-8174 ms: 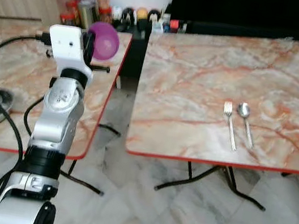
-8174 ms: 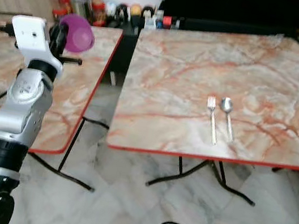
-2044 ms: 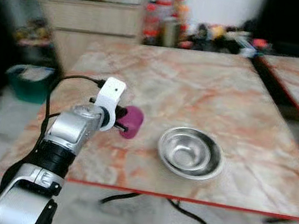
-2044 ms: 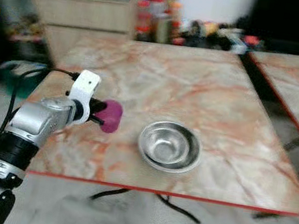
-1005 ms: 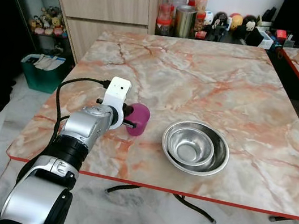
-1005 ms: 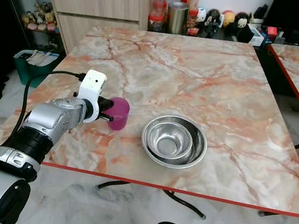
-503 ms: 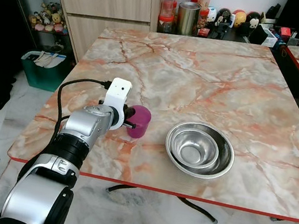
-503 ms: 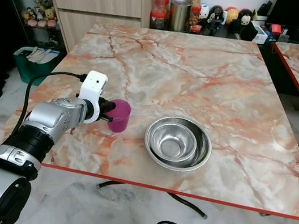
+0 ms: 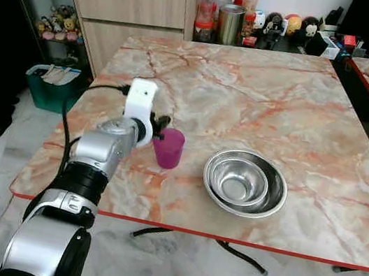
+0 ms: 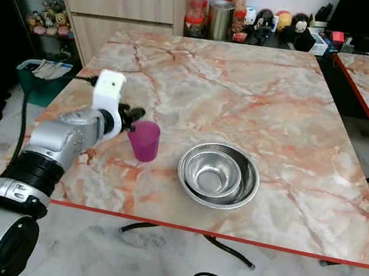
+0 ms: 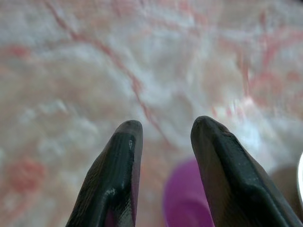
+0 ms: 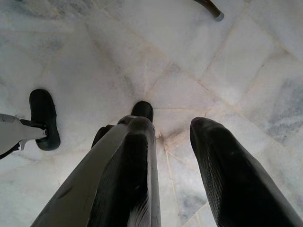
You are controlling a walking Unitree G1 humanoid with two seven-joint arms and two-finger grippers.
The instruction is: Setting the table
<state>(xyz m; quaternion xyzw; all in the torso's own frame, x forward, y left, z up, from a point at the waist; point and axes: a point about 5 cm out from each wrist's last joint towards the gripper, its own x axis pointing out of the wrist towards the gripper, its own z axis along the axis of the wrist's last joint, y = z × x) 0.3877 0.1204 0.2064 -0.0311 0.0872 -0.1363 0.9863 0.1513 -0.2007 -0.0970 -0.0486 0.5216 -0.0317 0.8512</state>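
- Purple cup (image 9: 169,147) upright on marble tabletop (image 9: 260,108), near its front-left part, just left of steel bowls (image 9: 245,183), apart from them.
- Left end effector (image 9: 161,123) just above and beside cup's rim, fingers (image 11: 124,156) parted with a narrow gap, nothing between them; cup looks released, though contact is hard to judge in the blurred wrist view.
- Right end effector (image 12: 168,142) hangs idle over the marble floor (image 12: 227,71), fingers apart, empty.
- Jars (image 9: 222,17) beyond the tabletop's far edge.

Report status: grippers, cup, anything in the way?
Left gripper open beside the purple cup. Cup upright on the table. Right gripper idle, open. Steel bowls sit right of cup.
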